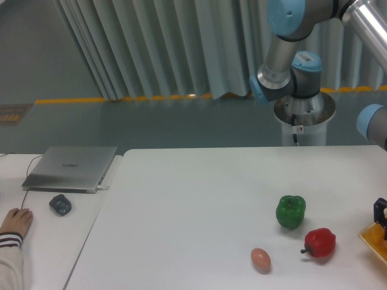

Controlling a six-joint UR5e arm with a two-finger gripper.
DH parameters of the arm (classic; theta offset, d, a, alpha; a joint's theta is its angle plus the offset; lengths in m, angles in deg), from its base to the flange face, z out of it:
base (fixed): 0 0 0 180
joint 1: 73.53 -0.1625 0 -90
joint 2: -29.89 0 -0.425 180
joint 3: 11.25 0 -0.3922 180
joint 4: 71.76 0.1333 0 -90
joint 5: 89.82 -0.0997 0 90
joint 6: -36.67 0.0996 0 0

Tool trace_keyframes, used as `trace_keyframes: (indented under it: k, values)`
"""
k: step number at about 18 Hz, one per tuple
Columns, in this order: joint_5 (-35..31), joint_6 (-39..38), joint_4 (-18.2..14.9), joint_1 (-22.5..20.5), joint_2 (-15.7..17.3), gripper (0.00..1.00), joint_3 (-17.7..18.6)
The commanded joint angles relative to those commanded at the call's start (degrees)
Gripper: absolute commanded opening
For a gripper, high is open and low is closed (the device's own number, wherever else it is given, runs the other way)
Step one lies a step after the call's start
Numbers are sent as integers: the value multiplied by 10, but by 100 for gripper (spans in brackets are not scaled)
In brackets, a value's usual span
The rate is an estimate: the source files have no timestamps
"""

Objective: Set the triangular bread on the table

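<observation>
The triangular bread cannot be made out; the frame's right edge cuts off the yellow tray [373,240] and the claw [380,216] above it. Only a dark sliver of the claw shows, so its opening and hold cannot be told. The desk [193,205] carries a green pepper [291,211], red pepper [320,243] and egg [260,260].

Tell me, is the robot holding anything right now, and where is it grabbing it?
It cannot be told. Only a dark bit of the gripper shows at the right edge, above the yellow tray. Its fingertips and the bread are out of view.
</observation>
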State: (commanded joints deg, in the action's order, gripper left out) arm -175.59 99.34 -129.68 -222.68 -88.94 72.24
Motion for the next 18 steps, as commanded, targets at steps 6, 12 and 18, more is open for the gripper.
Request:
trace_keyframes:
  k: [6, 12, 18]
  values:
    - [-1, -2, -1, 2, 0, 39, 2]
    - [-1, -4, -3, 2, 1, 21, 2]
    - [5, -21, -48, -4, 3, 11, -19]
